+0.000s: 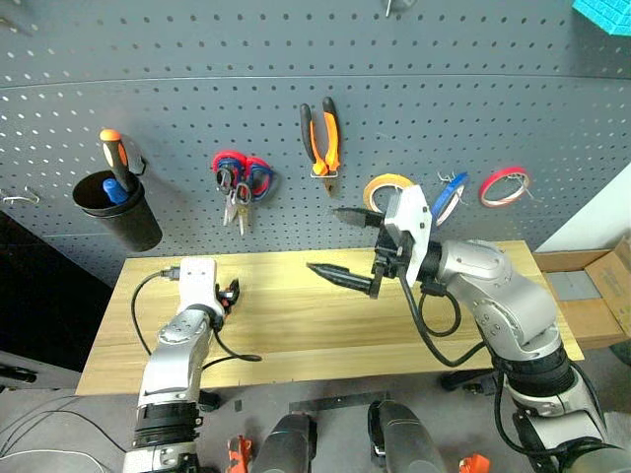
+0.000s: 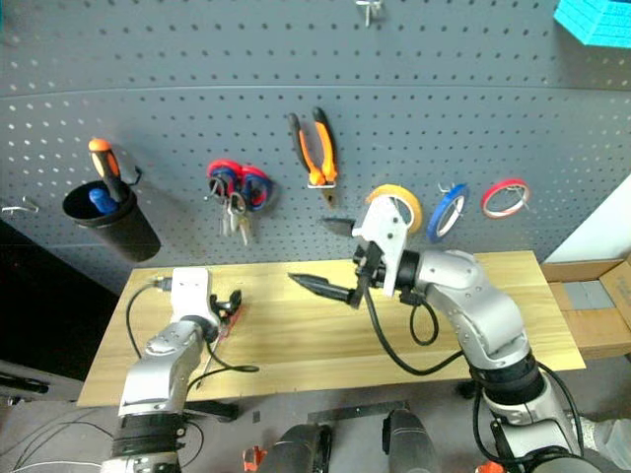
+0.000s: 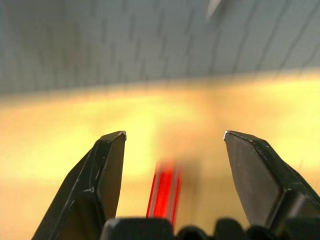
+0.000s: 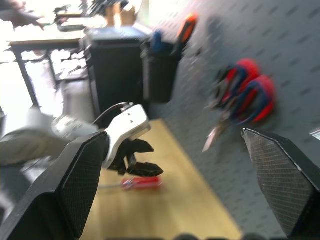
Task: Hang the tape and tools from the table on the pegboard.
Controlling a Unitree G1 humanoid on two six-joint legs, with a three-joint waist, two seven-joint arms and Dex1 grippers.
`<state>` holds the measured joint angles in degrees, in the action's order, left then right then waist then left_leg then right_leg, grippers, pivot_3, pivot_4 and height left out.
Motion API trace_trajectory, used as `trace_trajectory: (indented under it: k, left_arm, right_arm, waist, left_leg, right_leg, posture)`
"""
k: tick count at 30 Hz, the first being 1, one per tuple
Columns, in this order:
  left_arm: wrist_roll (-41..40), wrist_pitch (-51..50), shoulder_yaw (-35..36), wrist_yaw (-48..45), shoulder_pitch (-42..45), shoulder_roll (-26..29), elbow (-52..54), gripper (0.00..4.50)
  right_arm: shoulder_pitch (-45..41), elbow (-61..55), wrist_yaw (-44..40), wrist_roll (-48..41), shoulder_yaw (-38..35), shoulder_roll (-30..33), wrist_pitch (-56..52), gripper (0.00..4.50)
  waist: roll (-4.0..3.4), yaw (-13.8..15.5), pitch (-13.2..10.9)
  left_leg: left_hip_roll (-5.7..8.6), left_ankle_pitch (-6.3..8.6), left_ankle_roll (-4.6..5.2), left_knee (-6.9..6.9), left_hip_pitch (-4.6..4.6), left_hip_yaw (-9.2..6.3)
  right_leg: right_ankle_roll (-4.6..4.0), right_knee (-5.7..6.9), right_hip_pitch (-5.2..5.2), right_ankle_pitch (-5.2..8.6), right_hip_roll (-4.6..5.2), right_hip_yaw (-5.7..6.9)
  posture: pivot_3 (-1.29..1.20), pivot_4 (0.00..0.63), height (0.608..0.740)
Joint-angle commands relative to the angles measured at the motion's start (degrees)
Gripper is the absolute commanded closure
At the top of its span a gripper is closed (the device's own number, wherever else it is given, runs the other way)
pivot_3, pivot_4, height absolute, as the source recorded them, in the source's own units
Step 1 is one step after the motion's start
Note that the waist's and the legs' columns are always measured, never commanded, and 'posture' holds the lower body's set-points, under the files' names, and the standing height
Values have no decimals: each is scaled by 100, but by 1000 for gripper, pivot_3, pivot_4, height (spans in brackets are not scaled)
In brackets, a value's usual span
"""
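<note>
Left gripper (image 3: 172,137) spread wide over table (image 1: 296,335), nothing held, red-handled screwdriver (image 4: 141,183) lying beneath it, tip hidden, blurred, right gripper (image 1: 345,244) fully spread, empty, blue tape (image 2: 447,211) hung on pegboard (image 1: 197,79).

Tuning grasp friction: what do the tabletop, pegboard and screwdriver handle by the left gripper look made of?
Table: light yellowish wood, visible grain, matte. Pegboard: dark grey panel with a regular hole grid, matte; probably painted metal or plastic, can't tell. Red-handled screwdriver: glossy, translucent-looking red handle, likely hard plastic.
</note>
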<state>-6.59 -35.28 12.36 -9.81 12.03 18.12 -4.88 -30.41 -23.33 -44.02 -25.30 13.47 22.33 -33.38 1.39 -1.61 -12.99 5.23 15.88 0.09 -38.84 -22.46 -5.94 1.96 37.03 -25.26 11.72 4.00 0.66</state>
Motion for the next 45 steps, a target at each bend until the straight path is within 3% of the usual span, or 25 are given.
trace_trajectory:
  k: [1, 15, 18, 24, 30, 34, 38, 45]
  left_arm:
    - [-168, -431, -34, -362, 78, 219, -114, 1064]
    - [12, -703, -178, -137, 576, 238, -1595, 1064]
    - [-14, -771, -96, -72, 473, 276, -1451, 1624]
    - [-109, -697, -54, -278, 130, 404, -361, 3697]
    - [-345, 775, 294, -452, -541, 323, 1916, 3716]
    - [-875, 1387, 775, -366, -385, 54, 2838, 3716]
    - [-1161, 1461, 1112, -347, -52, 230, 3167, 3716]
    - [-1045, 1669, 1614, -157, 1479, 1281, 2813, 3716]
  right_arm:
    - [25, -325, -15, -49, 35, 34, -27, 0]
    - [78, -537, 176, -107, -22, 117, -236, 0]
    - [52, -513, 178, -119, -4, 123, -232, 0]
    - [-58, -318, 58, -86, 54, 92, -105, 0]
    - [-385, -161, -286, -395, -64, -78, -39, 0]
    - [-469, 151, -476, -235, 110, -87, 107, 0]
    - [-555, 432, -598, -114, 183, -152, 324, 0]
    - [-789, 752, -805, -29, 182, -318, 602, 0]
  waist:
    - [0, 1, 0]
    - [0, -11, 0]
    - [0, -17, 1]
    - [0, -12, 1]
    - [2, 37, 0]
    - [5, 143, 3]
    - [7, 175, 4]
    - [33, 237, 19]
  left_leg:
    - [1, 0, 0, 0, 0, 0]
    - [1, -1, -3, 1, 1, -4]
    - [1, 0, -2, 1, 6, -1]
    - [1, -1, -3, 2, 6, -1]
    - [-1, -1, -5, 2, -6, -4]
    - [-1, -1, -5, 1, -5, -4]
    - [0, -2, -6, 1, -4, -3]
    - [4, -4, -9, -1, -5, -5]
  right_leg:
    - [0, 0, 1, 0, 1, 1]
    - [0, -1, 0, 0, 3, -2]
    - [1, -1, 4, -1, 4, -5]
    - [1, -2, 3, -1, 4, -6]
    - [-1, -7, -2, -2, 5, -5]
    - [-2, -14, 1, -3, 5, -3]
    - [-2, -7, 0, -3, 4, -2]
    - [-1, -6, -1, -3, 0, 1]
  posture:
    - [-38, 224, 740]
    - [-67, 218, 740]
    - [-59, 211, 740]
    - [-27, 199, 740]
    - [15, 190, 740]
    - [50, 181, 740]
    - [70, 171, 740]
    - [87, 154, 740]
